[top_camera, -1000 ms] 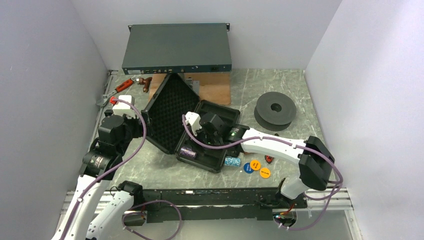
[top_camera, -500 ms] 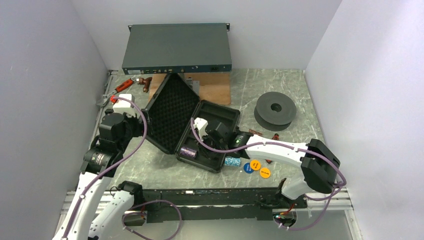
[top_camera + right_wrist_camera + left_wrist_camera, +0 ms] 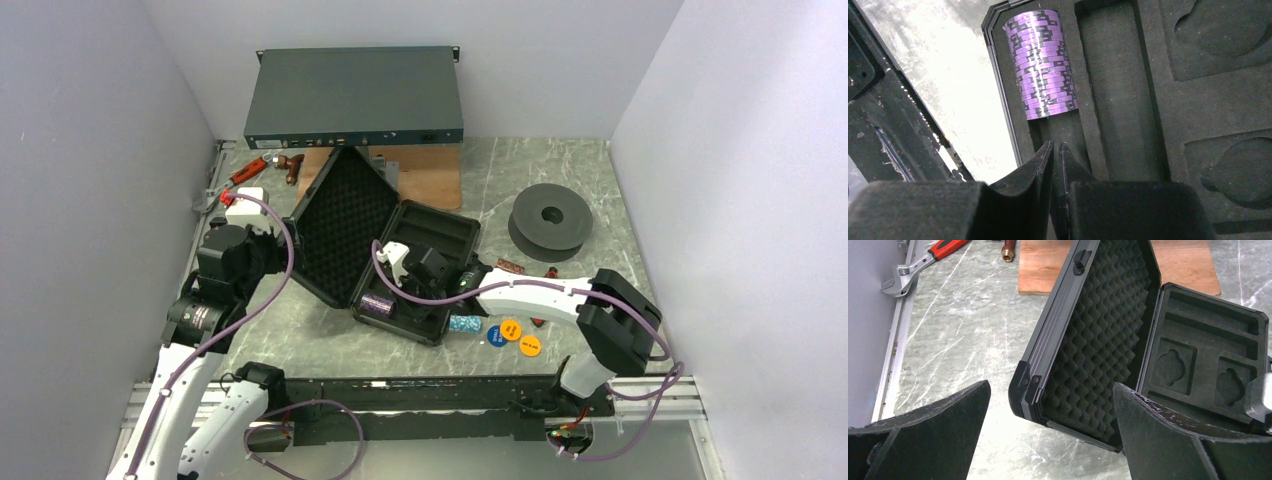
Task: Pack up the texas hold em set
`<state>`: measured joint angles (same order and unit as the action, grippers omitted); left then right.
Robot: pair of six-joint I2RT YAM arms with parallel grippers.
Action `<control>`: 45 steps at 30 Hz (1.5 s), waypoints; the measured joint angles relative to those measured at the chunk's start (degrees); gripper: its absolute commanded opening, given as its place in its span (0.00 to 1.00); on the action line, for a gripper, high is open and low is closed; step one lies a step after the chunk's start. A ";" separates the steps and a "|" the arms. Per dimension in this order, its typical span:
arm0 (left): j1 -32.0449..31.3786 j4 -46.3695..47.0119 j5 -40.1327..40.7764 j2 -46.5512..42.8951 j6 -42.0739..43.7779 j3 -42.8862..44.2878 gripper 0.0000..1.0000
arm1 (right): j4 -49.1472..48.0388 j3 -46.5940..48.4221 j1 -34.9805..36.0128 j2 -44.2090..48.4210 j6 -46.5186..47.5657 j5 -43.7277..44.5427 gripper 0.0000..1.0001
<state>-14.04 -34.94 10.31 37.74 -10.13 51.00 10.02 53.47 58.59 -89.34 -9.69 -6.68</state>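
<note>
— Where is the black case (image 3: 340, 230) sitting?
— It is lying open mid-table, lid leaning toward the left arm.
— And the pincers?
— The left gripper (image 3: 1050, 387) is hanging spread wide, empty. The right gripper (image 3: 1054, 150) is pinching closed on nothing, just beside the purple chip roll (image 3: 1043, 65) lying in the case's near-left slot.
— Smaller bits?
— The teal roll (image 3: 463, 323) and the blue (image 3: 496, 336), orange (image 3: 511, 329) and yellow discs (image 3: 530, 347) are waiting beside the case.

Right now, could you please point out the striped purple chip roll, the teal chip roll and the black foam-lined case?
striped purple chip roll (image 3: 1040, 65): right wrist view, mid-stack.
teal chip roll (image 3: 463, 323): top view, its top.
black foam-lined case (image 3: 1098, 340): left wrist view, lid foam.
</note>
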 measured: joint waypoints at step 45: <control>0.76 0.13 -0.92 -0.15 0.00 0.00 1.00 | 4.79 -0.39 0.02 13.18 -1.53 8.87 0.66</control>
<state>-13.28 -34.81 9.39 37.58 -10.13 51.00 14.81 53.08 58.61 -76.16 -11.22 2.20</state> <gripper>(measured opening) 0.996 0.600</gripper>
